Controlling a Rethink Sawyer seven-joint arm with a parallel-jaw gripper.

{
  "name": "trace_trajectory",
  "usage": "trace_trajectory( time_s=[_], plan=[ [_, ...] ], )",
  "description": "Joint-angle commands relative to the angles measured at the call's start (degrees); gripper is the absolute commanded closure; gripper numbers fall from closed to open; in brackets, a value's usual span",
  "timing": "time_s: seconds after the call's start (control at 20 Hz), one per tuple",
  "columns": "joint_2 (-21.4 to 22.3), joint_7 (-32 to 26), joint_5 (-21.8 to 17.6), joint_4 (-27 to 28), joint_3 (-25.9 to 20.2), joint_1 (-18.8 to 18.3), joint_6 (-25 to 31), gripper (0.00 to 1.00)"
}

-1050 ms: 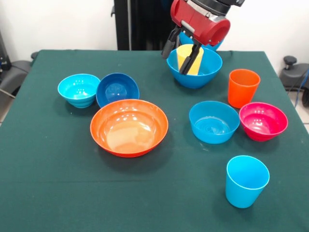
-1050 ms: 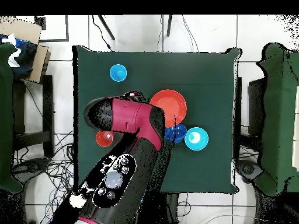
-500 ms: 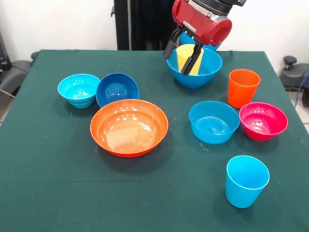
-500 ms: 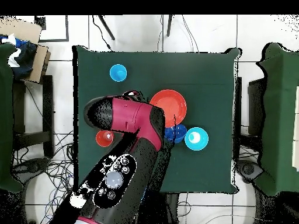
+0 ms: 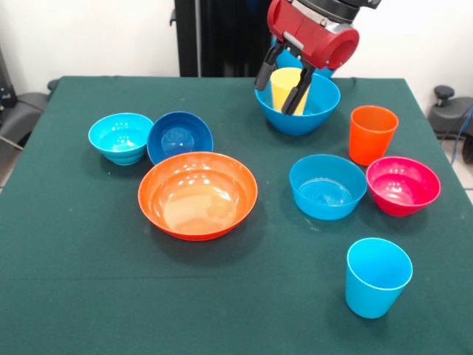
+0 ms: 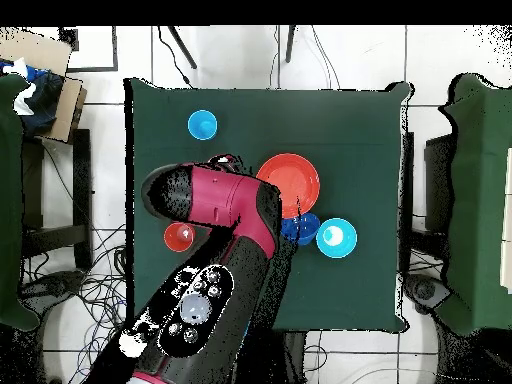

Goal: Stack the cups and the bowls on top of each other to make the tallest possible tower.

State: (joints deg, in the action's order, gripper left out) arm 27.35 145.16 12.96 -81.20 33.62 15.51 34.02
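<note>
Upper right of centre in the front view: red and black arm (image 5: 314, 29) reaching down, tool (image 5: 283, 83) with its two dark fingers (image 5: 264, 72) open in the air, nearer the camera than the yellow cup (image 5: 287, 89), not around it. Yellow cup upright inside a large blue bowl (image 5: 298, 103) near the top of the green-covered bench (image 5: 74, 281), with a second blue bowl (image 5: 283, 57) partly hidden behind the arm. Right of that, orange cup (image 5: 372, 133) upright, just above the magenta-red bowl (image 5: 403, 185). Medium light blue bowl (image 5: 327, 186) just left of the magenta-red bowl, close but apart. Lower right, light blue cup (image 5: 377, 276) upright, alone. Centre-left, wide orange bowl (image 5: 197, 194), with the dark blue bowl (image 5: 179, 137) just above it and the cyan bowl (image 5: 120, 137) touching that one's left side. In the overhead view: arm (image 6: 215, 260) covering much of the bench's left half, hiding the tool; wide orange bowl (image 6: 289, 185), cyan bowl (image 6: 336, 238), light blue cup (image 6: 202, 125) and orange cup showing around it.
</note>
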Motion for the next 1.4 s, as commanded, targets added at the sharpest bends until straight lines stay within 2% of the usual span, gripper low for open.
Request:
trace_trajectory(
  time_s=[0.05, 0.75, 1.4],
  plan=[
    [-3.2, 7.5, 1.9, 2.4, -7.4, 0.6, 8.0, 0.0],
    [-9.5, 13.0, 6.4, 7.9, -5.6, 2.6, 5.2, 0.0],
    [-11.4, 12.6, 8.9, 8.9, -3.9, 4.1, 5.8, 0.0]
  ],
)
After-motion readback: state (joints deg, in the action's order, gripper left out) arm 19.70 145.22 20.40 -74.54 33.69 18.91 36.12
